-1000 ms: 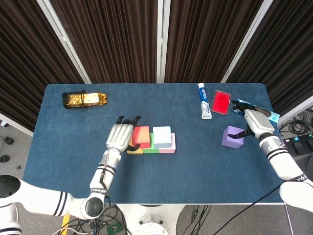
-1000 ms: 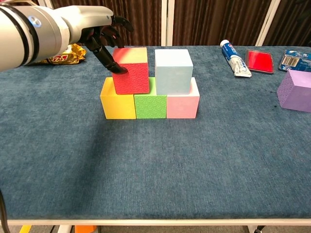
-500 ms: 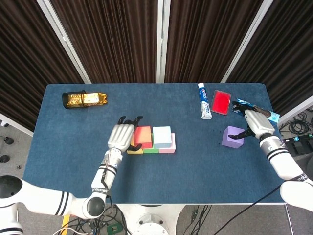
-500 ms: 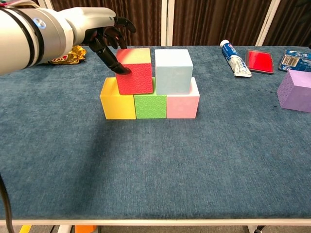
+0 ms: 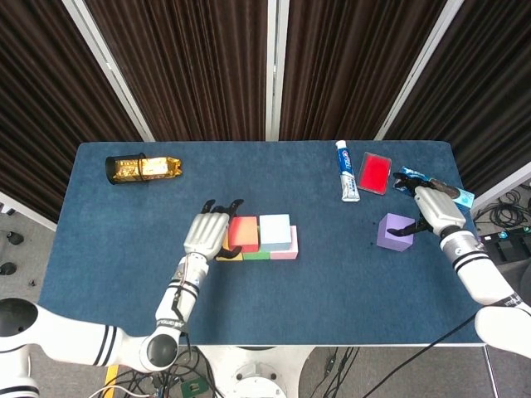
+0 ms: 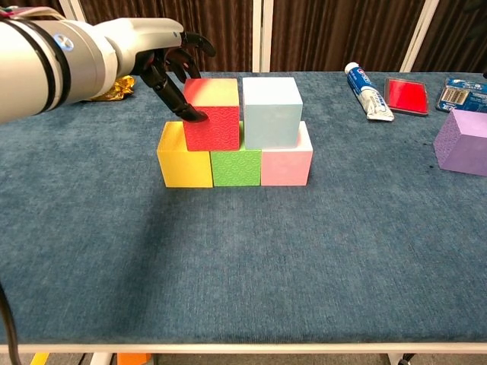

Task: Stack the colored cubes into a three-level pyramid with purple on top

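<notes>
A yellow cube [image 6: 183, 158], a green cube [image 6: 236, 167] and a pink cube [image 6: 287, 164] form a row on the blue table. On top of them sit a red cube [image 6: 213, 114] and a light blue cube [image 6: 269, 111], side by side with a narrow gap between them. My left hand [image 6: 163, 55] has its thumb against the red cube's front face and its fingers behind it; its fingers are spread. The purple cube [image 5: 395, 231] lies far right on the table. My right hand [image 5: 430, 204] hovers open above it, though the chest view shows only the purple cube [image 6: 463, 141].
At the back right lie a toothpaste tube [image 5: 347, 171], a red flat box [image 5: 375, 172] and a blue packet [image 6: 463, 93]. A gold-wrapped can [image 5: 143, 168] lies at the back left. Dark curtains close off the far side.
My left hand has pushed the red cube to the right, narrowing the gap to the light blue cube. The right hand and purple cube have stayed put.
</notes>
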{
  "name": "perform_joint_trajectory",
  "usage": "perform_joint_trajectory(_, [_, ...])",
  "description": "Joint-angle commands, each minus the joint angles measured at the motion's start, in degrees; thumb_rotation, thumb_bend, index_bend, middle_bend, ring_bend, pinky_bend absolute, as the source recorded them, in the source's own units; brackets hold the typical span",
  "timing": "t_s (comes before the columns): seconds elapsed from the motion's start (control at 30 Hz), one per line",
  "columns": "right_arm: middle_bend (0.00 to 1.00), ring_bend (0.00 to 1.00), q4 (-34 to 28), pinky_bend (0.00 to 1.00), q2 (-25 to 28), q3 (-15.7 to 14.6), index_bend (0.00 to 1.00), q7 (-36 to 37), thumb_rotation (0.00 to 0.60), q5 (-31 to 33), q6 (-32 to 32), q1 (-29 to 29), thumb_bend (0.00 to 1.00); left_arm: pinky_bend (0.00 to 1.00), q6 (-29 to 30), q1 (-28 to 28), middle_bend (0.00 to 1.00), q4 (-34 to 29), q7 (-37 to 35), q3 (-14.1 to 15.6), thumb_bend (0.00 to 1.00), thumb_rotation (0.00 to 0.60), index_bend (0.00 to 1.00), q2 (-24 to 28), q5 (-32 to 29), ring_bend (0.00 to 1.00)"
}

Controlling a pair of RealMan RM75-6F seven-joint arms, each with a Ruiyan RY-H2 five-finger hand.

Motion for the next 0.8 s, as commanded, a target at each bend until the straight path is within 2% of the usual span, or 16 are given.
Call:
perform_joint_trajectory(0.03, [0.16,0.00,0.2,0.00,-0.1,-0.1,0.00,-0.2,0.600,0.3,-0.2,0.2,0.02,0.06,-0.5,0.2,0.46,-0.1,-0.3,0.2,0.31,0.600,0.09,0.2,0.0,0.19])
perform_joint_trajectory(0.23, [0.16,0.00,-0.1,0.00,0.0,-0.2,0.00,-0.6,0.600,0.8,-0.1,0.4,0.02,0.05,-1.0,0.7,0.31,-0.1,-1.4,0.3,0.29,0.600,0.09,0.6,0.6,0.14])
perform_joint_trajectory(0.53, [0.16,0.00,-0.9,0.00,-0.1,-0.4,0.00,-1.6,0.600,1.4,-0.1,1.1,0.02,0.05,-1.1,1.4,0.17,-1.1,-2.8,0.3,0.28,0.600,0.08,1.4,1.9,0.09])
perform_joint_trajectory(0.8, [0.16,0.00,-1.7,0.00,0.0,-0.7,0.00,-2.9,0.600,2.1,0.2,1.9,0.02,0.04,-1.3,2.1,0.15,-3.8,-3.0,0.7,0.28,0.600,0.08,3.1,1.6,0.07])
